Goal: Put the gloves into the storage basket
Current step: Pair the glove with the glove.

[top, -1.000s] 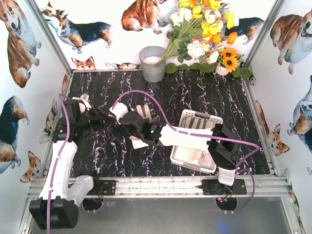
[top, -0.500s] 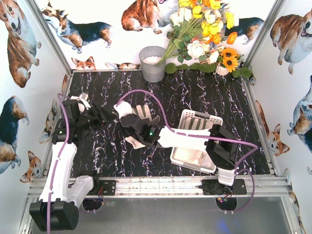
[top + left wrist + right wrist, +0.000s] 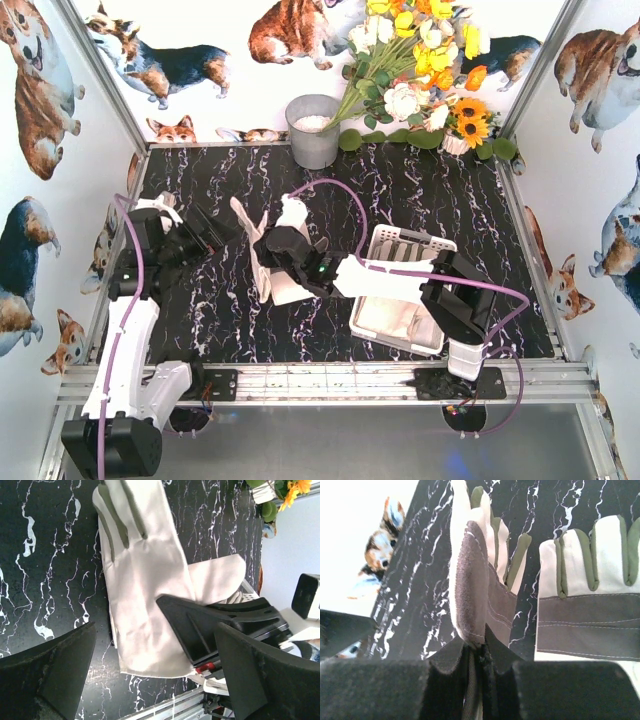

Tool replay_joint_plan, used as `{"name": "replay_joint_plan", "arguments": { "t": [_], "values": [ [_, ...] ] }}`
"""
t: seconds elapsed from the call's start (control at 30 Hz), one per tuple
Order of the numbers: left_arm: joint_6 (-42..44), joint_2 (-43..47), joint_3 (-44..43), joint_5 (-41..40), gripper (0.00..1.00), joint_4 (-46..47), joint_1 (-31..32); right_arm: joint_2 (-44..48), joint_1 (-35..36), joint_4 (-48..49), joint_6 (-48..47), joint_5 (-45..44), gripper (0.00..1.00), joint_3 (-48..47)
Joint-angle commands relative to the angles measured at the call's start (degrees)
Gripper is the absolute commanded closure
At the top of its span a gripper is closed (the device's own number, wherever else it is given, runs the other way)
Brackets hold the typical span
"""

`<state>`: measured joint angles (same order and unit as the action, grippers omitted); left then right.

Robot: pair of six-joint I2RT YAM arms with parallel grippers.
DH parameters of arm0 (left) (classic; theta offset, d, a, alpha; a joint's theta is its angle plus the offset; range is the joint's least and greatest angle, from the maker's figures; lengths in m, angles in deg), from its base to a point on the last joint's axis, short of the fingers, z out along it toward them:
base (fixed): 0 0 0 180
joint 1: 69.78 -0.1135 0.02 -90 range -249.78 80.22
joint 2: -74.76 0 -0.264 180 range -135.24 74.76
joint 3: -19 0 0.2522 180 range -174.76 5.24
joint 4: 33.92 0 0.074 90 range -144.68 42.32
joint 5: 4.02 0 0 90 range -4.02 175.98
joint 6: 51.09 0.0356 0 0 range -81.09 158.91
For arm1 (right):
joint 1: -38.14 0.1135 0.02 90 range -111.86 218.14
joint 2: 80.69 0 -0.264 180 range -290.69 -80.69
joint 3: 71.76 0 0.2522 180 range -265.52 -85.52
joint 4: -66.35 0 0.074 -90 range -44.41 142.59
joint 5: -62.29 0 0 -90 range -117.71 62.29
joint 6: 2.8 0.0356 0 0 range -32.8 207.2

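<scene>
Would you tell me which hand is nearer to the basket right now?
The right hand. It is shut on a glove a little left of the basket; the open left hand is farther left, beyond it.

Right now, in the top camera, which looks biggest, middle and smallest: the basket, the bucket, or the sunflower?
1. Basket, biggest even though it is partly covered.
2. Bucket. It stands farther back, so it may look smaller than it really is.
3. Sunflower, clearly smallest.
</scene>
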<state>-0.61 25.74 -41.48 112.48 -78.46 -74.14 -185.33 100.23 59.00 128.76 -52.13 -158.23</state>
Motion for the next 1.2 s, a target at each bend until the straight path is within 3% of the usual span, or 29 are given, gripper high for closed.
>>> {"name": "replay_joint_plan", "arguments": {
  "t": [0.0, 0.13, 0.5, 0.83, 1.17],
  "values": [
    [1.04, -0.5, 3.89, -0.3, 0.05, 3.41, -0.53, -0.77, -2.3, 9.59, 10.32, -3.27, 1.0, 3.21],
    [1.44, -2.5, 7.43, 0.96, 0.07, 5.95, -0.56, -2.56, -3.66, 12.75, 11.43, -3.62, 1.0, 5.8],
    [0.01, -10.5, 14.98, 4.85, 0.33, 16.57, 0.04, -2.42, -6.18, 7.27, 12.77, -4.44, 1.0, 9.9],
    [-1.44, -22.53, 14.51, 0.33, 0.48, 25.48, 7.68, -3.05, -6.23, 0.42, 18.71, -8.7, 1.0, 10.75],
    [-3.95, -29.1, 15.3, -1.01, 0.52, 30.97, 13.98, 0.56, -5.53, -3.2, 21.74, -9.11, 1.0, 10.65]
  ]
}}
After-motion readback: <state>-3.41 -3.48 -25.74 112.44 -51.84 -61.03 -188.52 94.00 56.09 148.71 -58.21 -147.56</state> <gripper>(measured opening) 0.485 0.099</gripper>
